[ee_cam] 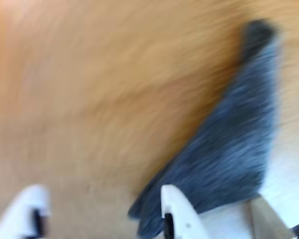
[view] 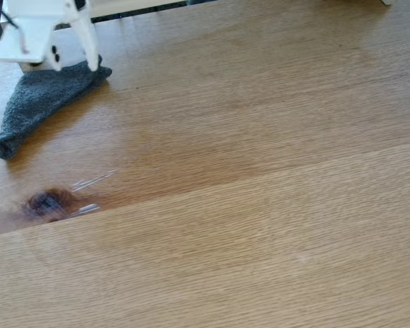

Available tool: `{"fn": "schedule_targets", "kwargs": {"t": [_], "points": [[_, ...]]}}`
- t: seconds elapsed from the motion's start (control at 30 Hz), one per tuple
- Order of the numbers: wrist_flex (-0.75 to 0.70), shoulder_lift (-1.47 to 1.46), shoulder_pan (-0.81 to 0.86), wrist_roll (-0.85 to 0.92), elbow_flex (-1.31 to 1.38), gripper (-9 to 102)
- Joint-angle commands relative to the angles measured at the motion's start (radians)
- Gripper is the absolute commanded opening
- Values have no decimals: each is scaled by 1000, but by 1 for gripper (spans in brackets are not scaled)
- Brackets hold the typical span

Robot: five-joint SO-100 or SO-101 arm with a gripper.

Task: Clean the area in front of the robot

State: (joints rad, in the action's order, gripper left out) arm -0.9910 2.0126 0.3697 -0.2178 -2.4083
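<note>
The area is a broad light-brown oak tabletop [view: 273, 205], with a darker patch and a dark oval knot [view: 46, 202] at the left. A grey cloth [view: 41, 102] lies folded in a long wedge at the far left. The robot's white gripper [view: 74, 67] stands over the cloth's upper end, one pointed finger [view: 93, 58] touching the cloth's right corner. The wrist view is blurred: the gripper [ee_cam: 99, 211] is open, bare wood between its fingertips, and the right fingertip [ee_cam: 175, 209] rests at the edge of the cloth [ee_cam: 234, 149], which stretches up and to the right.
Thin shiny streaks [view: 92, 181] lie on the wood just right of the knot. A white strip [view: 137, 7] runs along the table's far edge at the top of the fixed view. Bare tabletop extends to the right and toward the camera.
</note>
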Motion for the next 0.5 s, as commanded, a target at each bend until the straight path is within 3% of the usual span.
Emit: {"fn": "schedule_targets", "kwargs": {"t": [0.0, 0.23, 0.47], "points": [[-14, -155, 229, -8, 310, 31], [72, -505, 454, 160, 360, 34], [166, -753, 517, 302, 360, 34]]}}
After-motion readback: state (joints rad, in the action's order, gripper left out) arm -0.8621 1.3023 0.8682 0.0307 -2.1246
